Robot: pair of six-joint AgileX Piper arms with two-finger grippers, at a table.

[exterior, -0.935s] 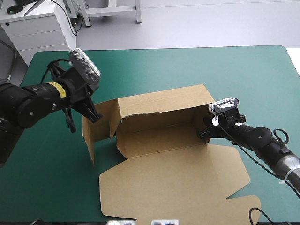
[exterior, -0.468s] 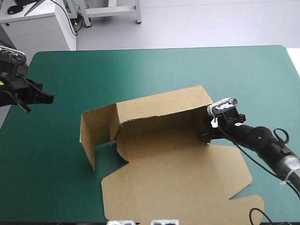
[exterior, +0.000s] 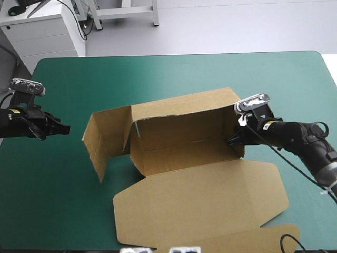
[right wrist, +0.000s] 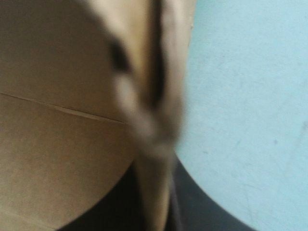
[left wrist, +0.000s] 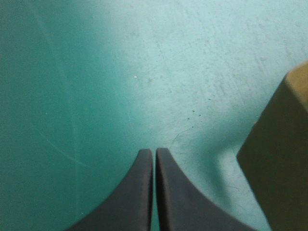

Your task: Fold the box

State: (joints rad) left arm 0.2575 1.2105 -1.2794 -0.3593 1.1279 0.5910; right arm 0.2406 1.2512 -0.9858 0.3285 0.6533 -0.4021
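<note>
Near the middle of the table, on the teal-green cover (exterior: pixel 174 74), the brown box (exterior: pixel 184 153) lies half formed. Its back wall (exterior: pixel 181 113) stands upright along the side farther from the robot. Its left end flap (exterior: pixel 108 137) stands angled outward, and the lid (exterior: pixel 200 203) lies flat on the cover, reaching toward the near edge. The right gripper (exterior: pixel 235 139) is at the box's right end wall. In the right wrist view, the raised edge of that wall runs straight between its two black fingers (right wrist: pixel 202 207), which are pinched nearly together on the board. The right gripper (right wrist: pixel 155 185) therefore grips the box (right wrist: pixel 62 144), with the box floor on one side of the wall and bare cover (right wrist: pixel 240 96) on the other. The left gripper (exterior: pixel 64 128) hangs well apart from the box, out toward the table's left edge, and holds nothing. In its own view, the left gripper (left wrist: pixel 154 153) has both fingers (left wrist: pixel 137 197) pressed together in one pointed arch over bare cover (left wrist: pixel 120 72). One brown corner of the box (left wrist: pixel 281 163) shows off to one side, ahead of the tips and not touching them.
</note>
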